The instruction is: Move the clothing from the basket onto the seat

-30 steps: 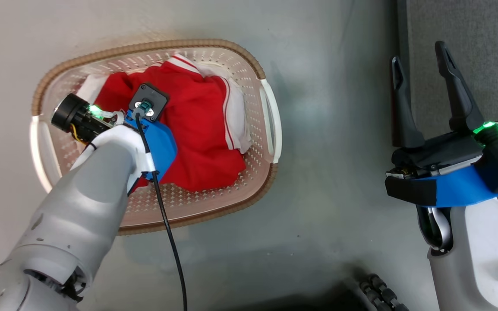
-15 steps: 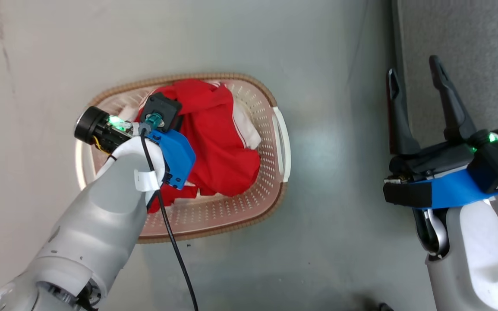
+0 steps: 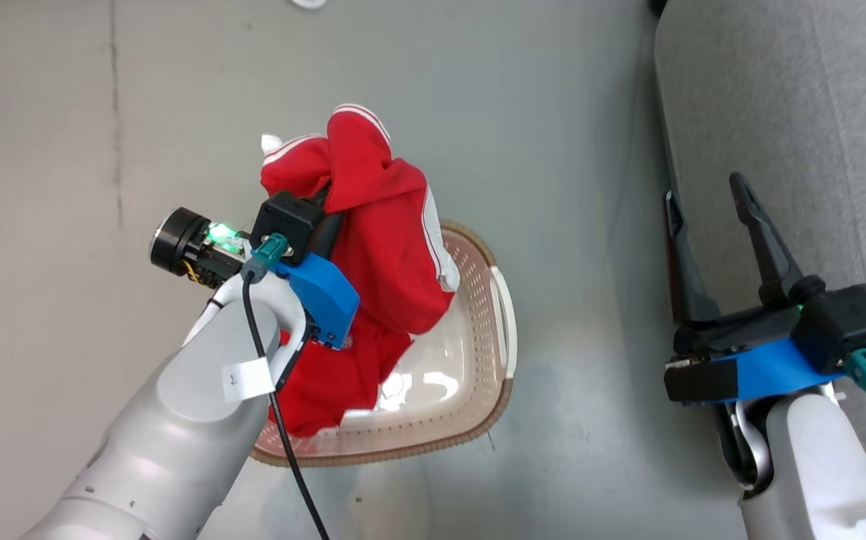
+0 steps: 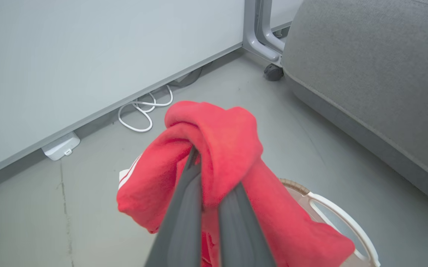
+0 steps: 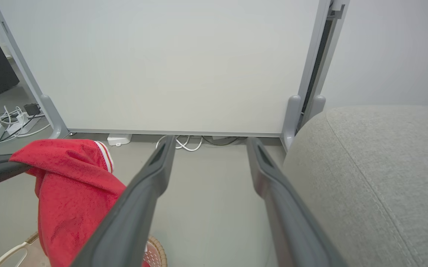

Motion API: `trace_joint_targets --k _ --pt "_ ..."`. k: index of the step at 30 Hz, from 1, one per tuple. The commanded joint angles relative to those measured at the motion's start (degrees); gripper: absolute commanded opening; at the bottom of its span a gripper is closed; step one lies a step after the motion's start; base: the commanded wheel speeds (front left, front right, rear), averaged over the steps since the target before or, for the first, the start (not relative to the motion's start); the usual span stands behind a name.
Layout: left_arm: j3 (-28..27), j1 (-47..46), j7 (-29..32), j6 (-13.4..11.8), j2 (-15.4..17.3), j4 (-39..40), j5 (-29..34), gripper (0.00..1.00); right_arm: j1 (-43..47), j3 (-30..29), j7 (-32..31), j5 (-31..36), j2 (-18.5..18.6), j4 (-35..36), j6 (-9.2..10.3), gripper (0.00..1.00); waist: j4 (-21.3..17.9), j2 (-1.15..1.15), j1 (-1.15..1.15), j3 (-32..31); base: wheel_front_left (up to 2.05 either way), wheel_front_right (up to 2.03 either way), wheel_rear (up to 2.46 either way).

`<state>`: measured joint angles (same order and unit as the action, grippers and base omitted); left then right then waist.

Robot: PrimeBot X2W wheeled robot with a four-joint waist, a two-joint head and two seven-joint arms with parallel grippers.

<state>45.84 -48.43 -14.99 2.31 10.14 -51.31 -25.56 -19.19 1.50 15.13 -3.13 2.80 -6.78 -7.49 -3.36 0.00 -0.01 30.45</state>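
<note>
— Why is the left gripper [image 4: 209, 178] holding that way?

— Its jaws are clamped together on a fold near the top of the red clothing [image 3: 384, 247], so the rest drapes down either side of the fingers. Pinching high lets the weight hang free rather than bunch up.

— So where does the clothing sit?

— It hangs from those jaws above the basket [image 3: 470, 337]. The lowest tail reaches down inside the rim, and I'd judge it is not quite clear of the wall. I cannot tell whether both garments are in the bundle, though the part of the basket bottom that shows looks bare.

— And the right gripper [image 3: 705, 189]?

— Jaws wide apart, nothing between them, hovering over the near edge of the seat [image 3: 778, 112]. Probably waiting, out of the way.

— What room is there for the carry?

— A strip of bare floor [image 3: 553, 150] lies between basket and seat, so the path sideways is open. The seat's rounded edge stands higher than the basket rim, so I'd say the hanging tail needs lifting over it or it may drag.

— Anything farther off?

— A pale panel [image 5: 162, 66] on a wheel [image 4: 273, 72], with a white cable [image 4: 143, 115] at its foot, well apart from the route
</note>
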Motion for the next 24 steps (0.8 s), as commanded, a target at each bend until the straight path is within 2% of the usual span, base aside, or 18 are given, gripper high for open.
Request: trace_joint_targets --k 1,5,16,24 --pt "-0.99 0.91 -0.28 -0.33 0.30 1.33 0.70 0.00 0.95 0.06 0.05 -0.30 0.16 -0.31 -0.01 1.00 0.83 0.00 0.01 -3.97 0.00 0.00 0.00" --pt "-2.89 2.39 -0.28 -0.10 0.54 4.42 1.94 0.00 2.34 0.30 0.04 -0.50 0.16 -0.90 -0.01 1.00 1.00 0.00 0.01 -7.90 0.00 0.00 0.00" --pt "-4.00 1.90 -0.29 2.45 -2.40 7.58 4.51 0.00 8.92 -0.68 0.04 -0.99 0.16 -2.87 -0.01 1.00 2.54 0.00 0.01 -18.85 0.00 0.00 0.00" --pt "-1.81 4.46 -0.29 4.27 -4.08 7.31 3.94 0.00 13.45 -1.93 0.04 -1.35 0.16 -3.50 -0.01 1.00 2.73 0.00 0.01 -25.65 0.00 0.00 0.00"
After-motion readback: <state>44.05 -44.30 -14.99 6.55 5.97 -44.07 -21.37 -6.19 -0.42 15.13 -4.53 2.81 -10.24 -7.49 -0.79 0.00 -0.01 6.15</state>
